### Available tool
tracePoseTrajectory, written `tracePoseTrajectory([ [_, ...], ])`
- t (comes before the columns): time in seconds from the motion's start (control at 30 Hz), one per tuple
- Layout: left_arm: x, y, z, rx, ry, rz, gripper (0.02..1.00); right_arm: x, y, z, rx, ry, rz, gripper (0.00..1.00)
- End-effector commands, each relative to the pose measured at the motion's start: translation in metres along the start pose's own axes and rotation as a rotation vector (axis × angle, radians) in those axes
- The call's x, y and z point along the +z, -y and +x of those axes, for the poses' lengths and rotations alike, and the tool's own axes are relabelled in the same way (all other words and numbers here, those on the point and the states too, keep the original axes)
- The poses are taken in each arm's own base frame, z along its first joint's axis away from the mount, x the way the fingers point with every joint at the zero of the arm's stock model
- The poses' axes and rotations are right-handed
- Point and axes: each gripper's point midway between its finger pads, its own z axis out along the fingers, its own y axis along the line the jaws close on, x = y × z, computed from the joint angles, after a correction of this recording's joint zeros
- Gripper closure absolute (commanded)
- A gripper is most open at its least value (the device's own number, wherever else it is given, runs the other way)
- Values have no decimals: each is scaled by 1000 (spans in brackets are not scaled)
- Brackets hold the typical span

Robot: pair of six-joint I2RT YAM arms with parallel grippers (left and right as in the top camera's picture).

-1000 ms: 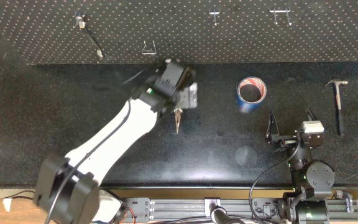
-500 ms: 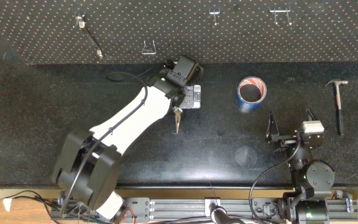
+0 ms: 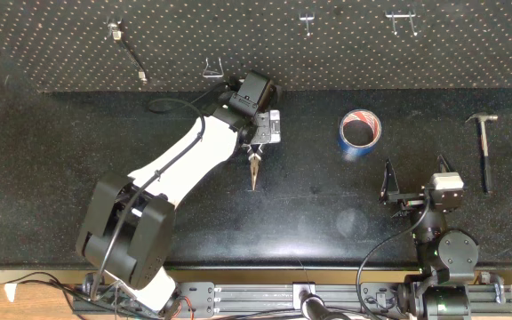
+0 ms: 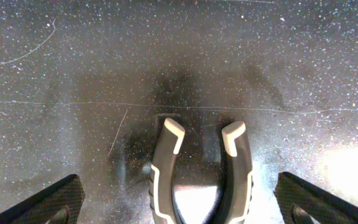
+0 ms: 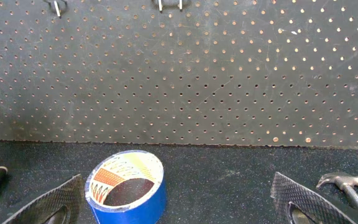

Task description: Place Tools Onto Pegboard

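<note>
Pegboard [image 3: 345, 44] is seen behind a black speckled table [image 3: 60, 151]. From above, pliers [image 3: 254, 169] are shown lying flat near the middle, nose toward the arm bases, handle end under the left gripper [image 3: 263, 133]. Its wrist view adds what the arm covers there — the fingers [image 4: 48, 205] are spread wide, with the handles between them untouched. The right gripper [image 3: 414, 178] is held apart too — a tape roll [image 5: 127, 186] and a hammer [image 5: 347, 182] are faced by it.
</note>
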Motion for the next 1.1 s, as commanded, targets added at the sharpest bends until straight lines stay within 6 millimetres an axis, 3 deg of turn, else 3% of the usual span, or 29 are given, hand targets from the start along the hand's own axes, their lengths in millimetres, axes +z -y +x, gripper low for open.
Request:
tracePoseTrajectory([
  [0.03,10,3,1,44,-20,-3,23,0,0,1,-7,0,-1,25],
  [0.53,20,8,6,66,-43,16,23,0,0,1,-7,0,-1,25],
  [0.63,21,9,7,67,-48,22,86,0,0,1,-7,0,-1,25],
  [0.83,24,14,13,48,-79,52,393,0,0,1,-7,0,-1,25],
  [1.1,24,20,13,47,-81,81,540,0,0,1,-7,0,-1,25],
])
